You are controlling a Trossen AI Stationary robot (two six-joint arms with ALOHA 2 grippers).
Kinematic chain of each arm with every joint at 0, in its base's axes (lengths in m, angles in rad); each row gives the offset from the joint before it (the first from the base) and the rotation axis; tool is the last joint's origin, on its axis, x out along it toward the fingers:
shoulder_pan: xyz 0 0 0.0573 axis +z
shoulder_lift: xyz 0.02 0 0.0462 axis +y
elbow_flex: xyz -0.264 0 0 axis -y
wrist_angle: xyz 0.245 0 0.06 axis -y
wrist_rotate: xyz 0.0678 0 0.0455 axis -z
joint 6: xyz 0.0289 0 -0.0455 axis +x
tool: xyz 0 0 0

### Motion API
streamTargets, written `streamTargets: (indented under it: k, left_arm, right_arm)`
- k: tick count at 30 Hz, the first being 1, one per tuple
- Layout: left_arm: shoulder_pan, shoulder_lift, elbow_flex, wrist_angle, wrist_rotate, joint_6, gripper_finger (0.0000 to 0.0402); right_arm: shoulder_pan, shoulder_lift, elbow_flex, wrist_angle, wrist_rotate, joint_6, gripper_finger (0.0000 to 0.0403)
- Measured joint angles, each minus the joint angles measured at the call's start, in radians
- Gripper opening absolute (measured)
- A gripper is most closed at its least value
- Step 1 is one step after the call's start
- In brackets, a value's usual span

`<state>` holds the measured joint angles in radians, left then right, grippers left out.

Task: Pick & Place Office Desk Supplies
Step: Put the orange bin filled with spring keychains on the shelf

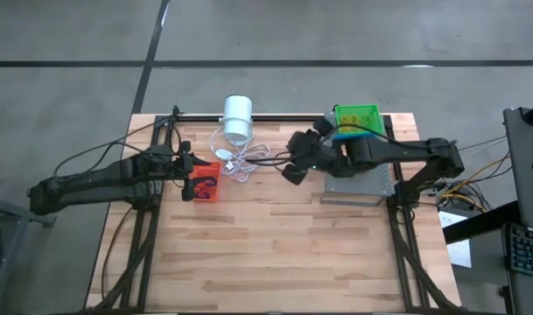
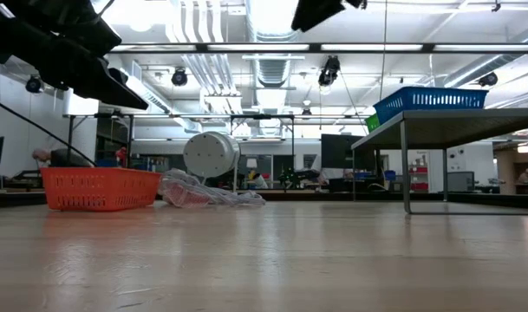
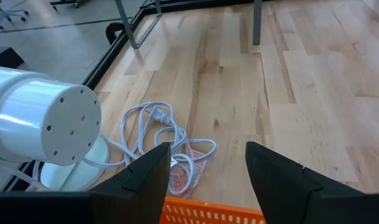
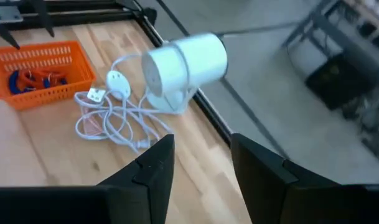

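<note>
Now the left gripper (image 1: 192,181) hangs just above the red-orange basket (image 1: 206,187), at the left part of the wooden table (image 1: 275,254). Its two fingers (image 3: 145,177) stand apart and nothing is between them; in the left wrist view only the far rim of the basket shows below them. The basket stands flat on the table and holds some scissors with red and blue handles, lying on its floor.

Just beside the basket, toward the middle of the table, lies the white coiled cord (image 1: 240,162), loose on the wood, and behind it, near the far edge, stands the white cylinder (image 1: 238,118). In the low view the cylinder (image 2: 211,154) shows its round face, and the cord (image 2: 207,192) lies in a heap next to the basket (image 2: 100,188).

The right gripper (image 1: 294,171) is in the air over the middle of the table, between the cord and the grey metal tray (image 1: 362,185), well apart from the basket. Its fingers (image 4: 153,168) are also spread and they hold nothing.

The grey tray stands raised on legs at the right far part of the table. A blue basket (image 2: 430,101) rests on top of it, and a green basket (image 1: 358,117) is behind it near the far edge, with something yellow-green inside; I cannot tell exactly what it is. The right arm reaches over this tray and covers most of the blue basket in the high view.
</note>
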<state>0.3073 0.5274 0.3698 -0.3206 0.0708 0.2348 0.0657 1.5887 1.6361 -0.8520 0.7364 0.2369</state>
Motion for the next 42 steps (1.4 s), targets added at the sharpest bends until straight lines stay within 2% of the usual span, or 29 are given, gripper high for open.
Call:
streamTargets:
  k: [3,6,8,11,13,15,20,25,33,42]
  left_arm:
    - [0.000,0.000,0.000,0.000,0.000,0.000,0.0212]
    - [0.000,0.000,0.000,0.000,0.000,0.000,0.0212]
    - [0.000,0.000,0.000,0.000,0.000,0.000,0.0212]
    - [0.000,0.000,0.000,0.000,0.000,0.000,0.0212]
    - [0.000,0.000,0.000,0.000,0.000,0.000,0.0212]
    - [0.000,0.000,0.000,0.000,0.000,0.000,0.0212]
    - [0.000,0.000,0.000,0.000,0.000,0.000,0.0212]
    - [0.000,0.000,0.000,0.000,0.000,0.000,0.0212]
    - [0.000,0.000,0.000,0.000,0.000,0.000,0.0212]
    - [0.000,0.000,0.000,0.000,0.000,0.000,0.0212]
  right_arm:
    - [-0.004,-0.001,-0.048,0.114,-0.006,-0.069,0.0147]
    - [-0.024,-0.011,-0.103,0.265,-0.083,-0.211,0.0144]
    - [-0.062,-0.032,-0.148,0.405,-0.204,-0.302,0.0145]
    - [-0.156,-0.089,-0.229,0.570,-0.460,-0.426,0.0149]
    - [-0.233,-0.127,-0.271,0.622,-0.630,-0.492,0.0153]
    - [-0.306,-0.162,-0.297,0.621,-0.726,-0.542,0.0159]
    - [-0.424,-0.294,-0.322,0.534,-0.738,-0.528,0.0170]
    - [-0.440,-0.465,-0.343,0.367,-0.738,-0.523,0.0168]
    - [-0.427,-0.760,-0.459,0.470,-0.739,-0.468,0.0156]
    - [-0.427,-0.851,-0.629,0.509,-0.735,-0.478,0.0151]
